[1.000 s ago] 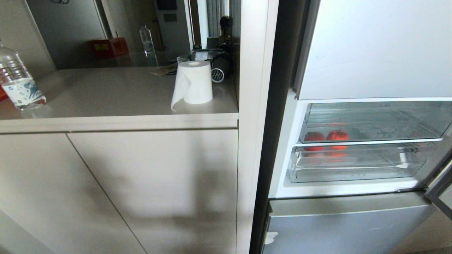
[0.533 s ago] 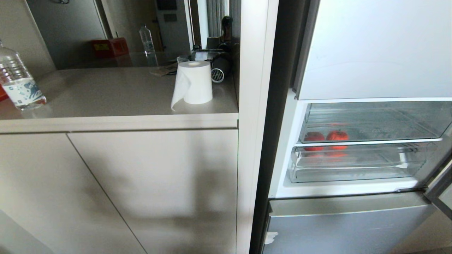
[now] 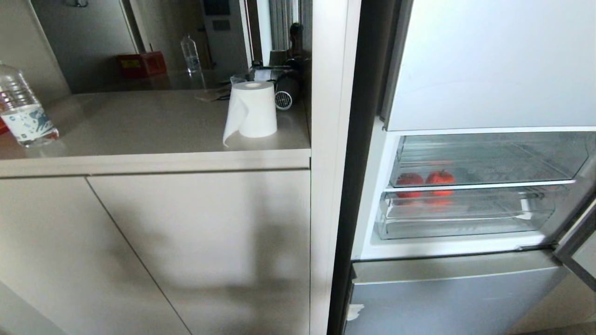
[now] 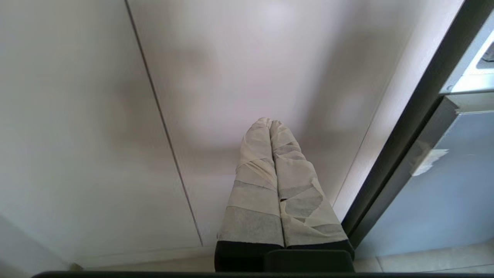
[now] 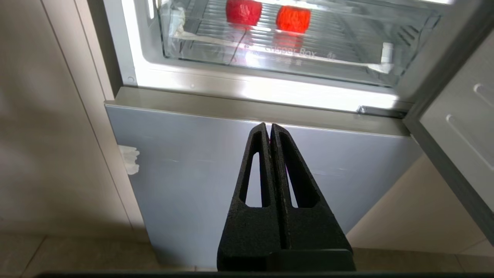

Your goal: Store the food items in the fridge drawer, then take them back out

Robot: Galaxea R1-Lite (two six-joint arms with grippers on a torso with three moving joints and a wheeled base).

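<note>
Fruits, two orange-red ones side by side, sit in the clear fridge drawer at the head view's right, and your right gripper, clenched and empty below it, faces the closed grey lower door.

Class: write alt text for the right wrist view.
The shut, empty right gripper points at a closed grey lower fridge door. Above, two orange-red fruits sit in the clear fridge drawer.
</note>
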